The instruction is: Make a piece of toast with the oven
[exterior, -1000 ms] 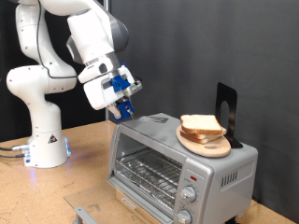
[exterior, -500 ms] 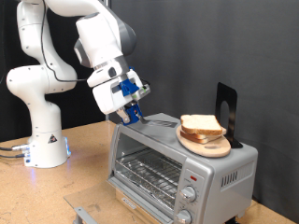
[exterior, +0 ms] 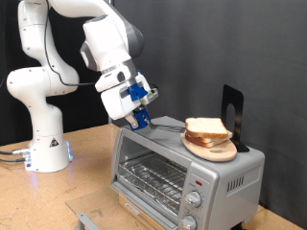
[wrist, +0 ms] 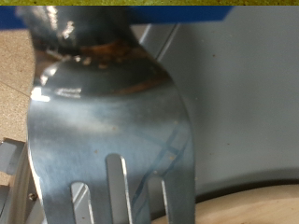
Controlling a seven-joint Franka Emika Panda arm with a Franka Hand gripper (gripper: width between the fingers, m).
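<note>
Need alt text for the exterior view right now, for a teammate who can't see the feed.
The gripper hovers over the silver oven, near its top's left end, with a slotted spatula reaching from it towards bread slices on a wooden plate atop the oven. The glass door is open.

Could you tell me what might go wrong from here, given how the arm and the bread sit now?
The gripper carries a slotted spatula toward the stacked slices of toast on the wooden plate. The plate sits near the oven top's front edge, so a push might slide it off, or topple the upper slice.
</note>
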